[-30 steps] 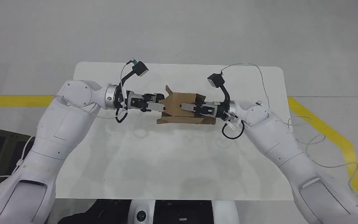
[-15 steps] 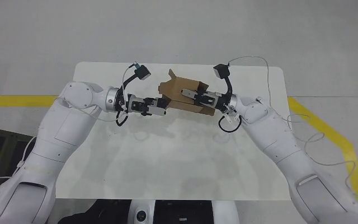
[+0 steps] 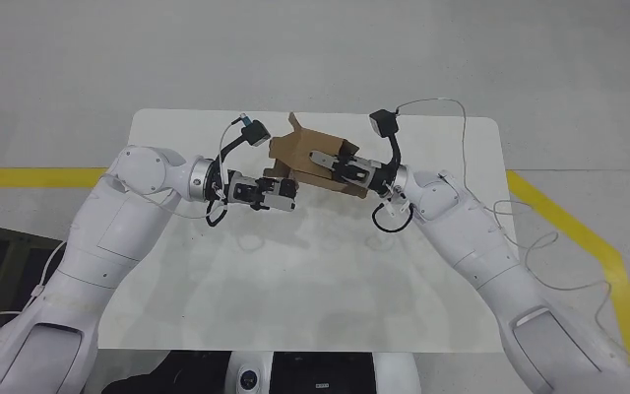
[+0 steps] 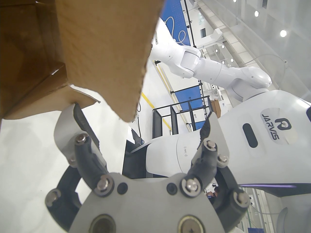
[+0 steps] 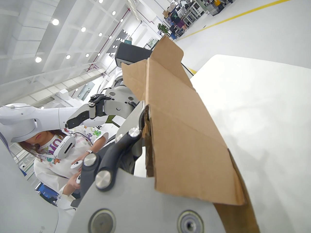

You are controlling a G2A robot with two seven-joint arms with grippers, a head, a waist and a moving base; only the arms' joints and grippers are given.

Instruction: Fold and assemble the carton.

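Carton (image 3: 291, 150): light, floppy corrugated board, held above table's (image 3: 295, 286) far middle. Right gripper (image 3: 331, 164) seemingly pinches one wall panel; left gripper (image 4: 142, 122) spread, touching a flap. Best gripped at stiff creased edges.

A big robotics lab hall: a high white ceiling with round lights (image 5: 55, 21) at upper left, a yellow floor line (image 5: 252, 10) and crowded workstations (image 5: 206, 2) at upper right, and a plain white desk (image 3: 295, 286).

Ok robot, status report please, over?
Left gripper open beside brown cardboard carton. Right gripper shut on it, tilted over white table. Loose flap hangs over left gripper.
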